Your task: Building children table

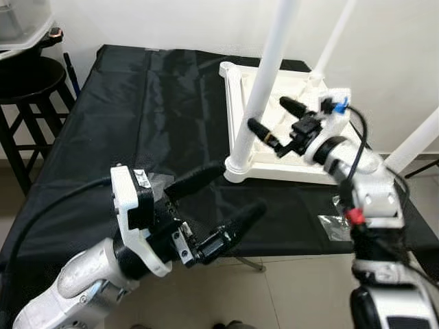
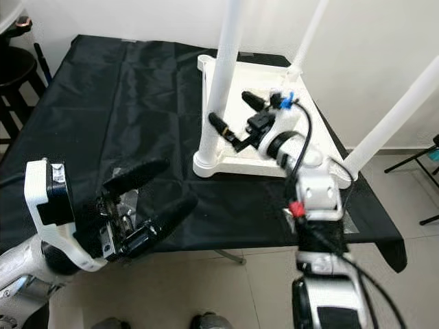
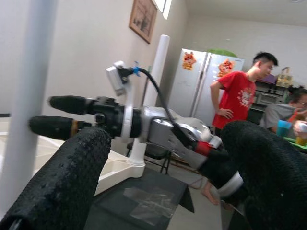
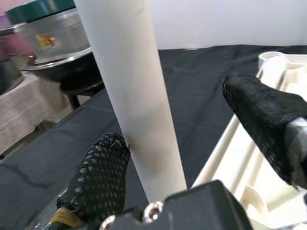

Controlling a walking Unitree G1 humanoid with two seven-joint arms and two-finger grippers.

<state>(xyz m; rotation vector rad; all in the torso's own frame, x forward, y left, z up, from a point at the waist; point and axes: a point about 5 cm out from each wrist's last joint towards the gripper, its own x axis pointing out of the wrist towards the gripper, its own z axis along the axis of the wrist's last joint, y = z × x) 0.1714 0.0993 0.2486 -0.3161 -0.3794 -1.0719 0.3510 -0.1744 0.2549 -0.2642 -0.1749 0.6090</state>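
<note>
On the black-draped table point(image 1: 103, 137) the upturned white tabletop point(image 1: 302, 130) is lying with its near-corner leg point(image 1: 264, 82) standing upright, the right gripper point(image 1: 271, 123), fingers spread, closing beside it, while the released left gripper point(image 1: 223, 199) is hovering farther off.

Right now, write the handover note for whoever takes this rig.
Left pincer: open, empty, hovering at the near edge of the black-covered table.
Right pincer: open around the near white leg, one finger touching it.
Upturned white tabletop lies on the cloth; three legs stand in it, including the near one.
Left: whether the near leg is tight cannot be told; plastic bag lies at the table's edge.
</note>
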